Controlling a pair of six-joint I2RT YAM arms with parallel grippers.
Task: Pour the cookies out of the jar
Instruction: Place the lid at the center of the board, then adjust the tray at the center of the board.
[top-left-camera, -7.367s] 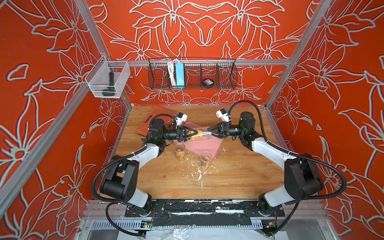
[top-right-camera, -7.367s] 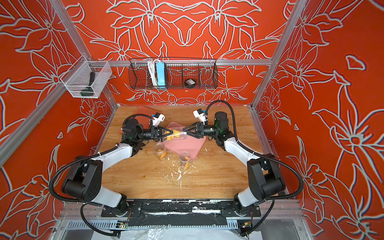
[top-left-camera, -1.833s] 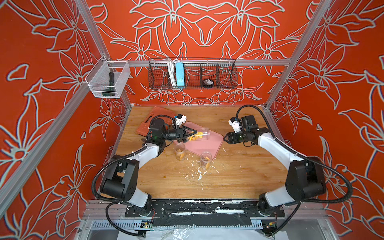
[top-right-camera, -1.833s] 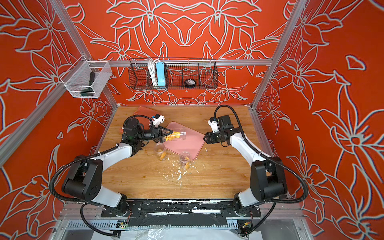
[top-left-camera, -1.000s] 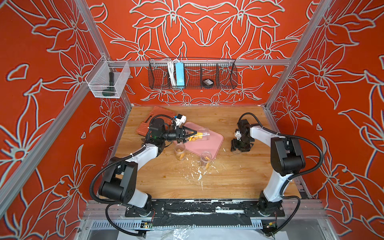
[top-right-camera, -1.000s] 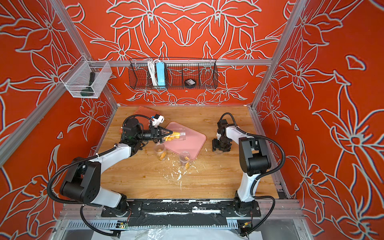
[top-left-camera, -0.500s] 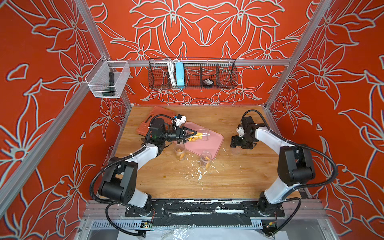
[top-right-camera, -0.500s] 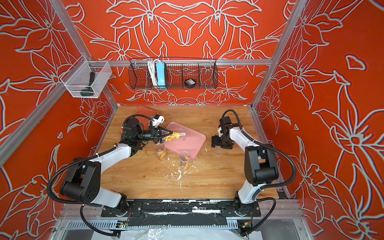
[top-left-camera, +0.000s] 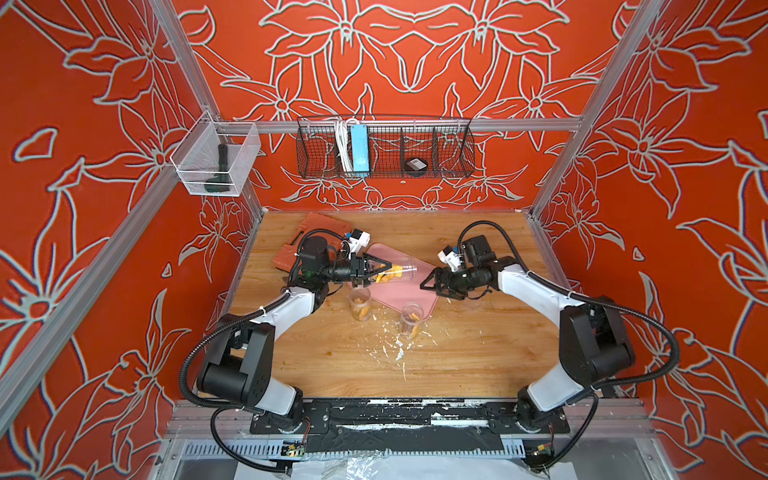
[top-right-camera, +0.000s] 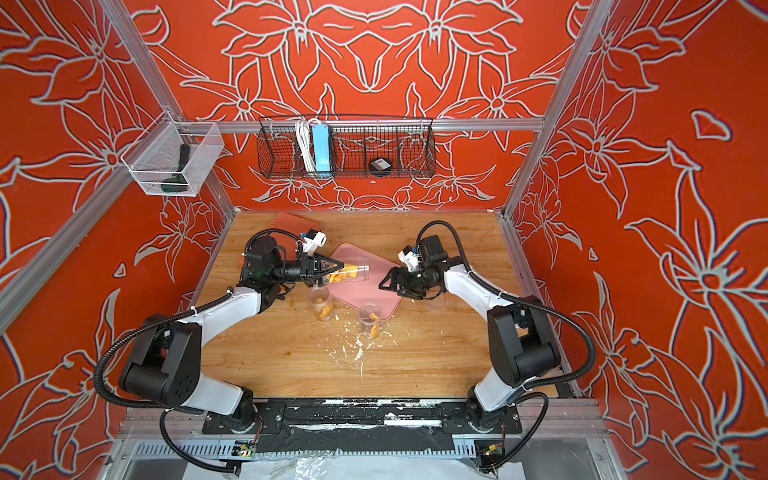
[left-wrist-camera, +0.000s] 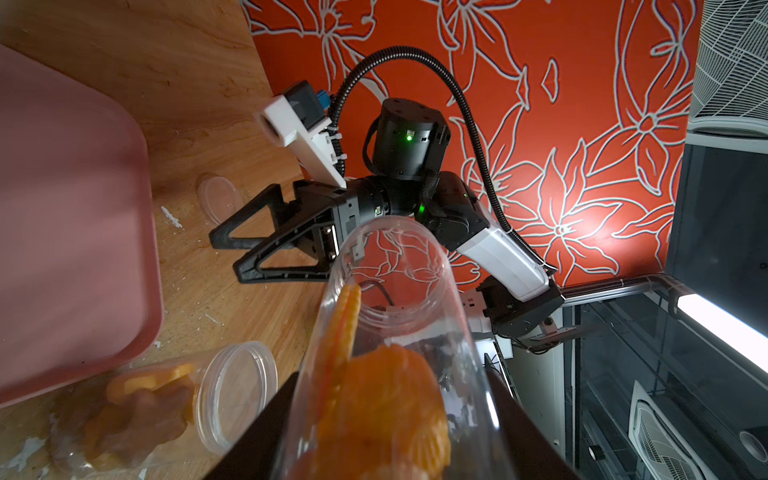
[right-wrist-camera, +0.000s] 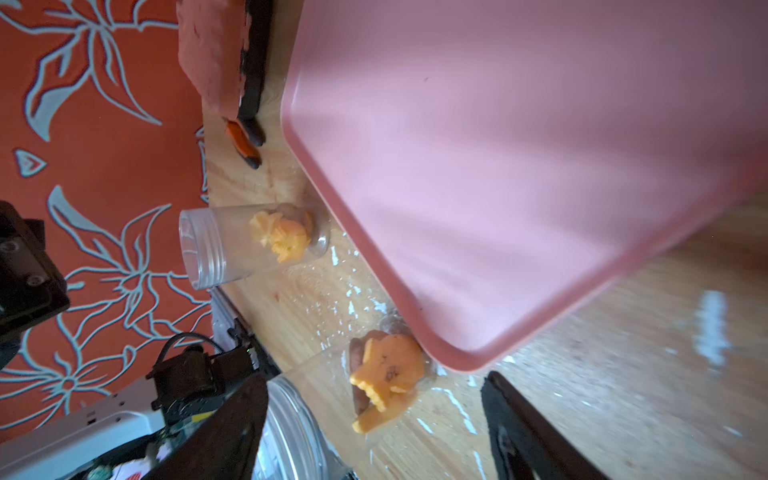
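– Wooden tabletop (top-left-camera: 457, 353), red flowered walls all round. Where is the jar?
– Lifted off the wood. The left tool (top-left-camera: 384, 269) is clenched around the closed half of the jar (top-left-camera: 409, 270) and holds it above the pink tray (top-left-camera: 395, 293).
– Which way does it lie?
– Roughly level. Its long axis runs from the left tool toward the right arm, and the open mouth faces that way. The cookies (top-left-camera: 392, 275) sit bunched at the gripped end, and none are on the tray.
– And the right tool (top-left-camera: 428, 279)?
– Jaws spread, nothing in them, just off the tray's edge opposite the mouth. A clear lid (left-wrist-camera: 218, 199) lies on the wood beside it.
– So what decides the pour?
– I'd say the mouth must dip below the base, and only the left arm can do that. Two spare jars (top-left-camera: 359, 301) stand just beside the tray's near edge, close under the path.
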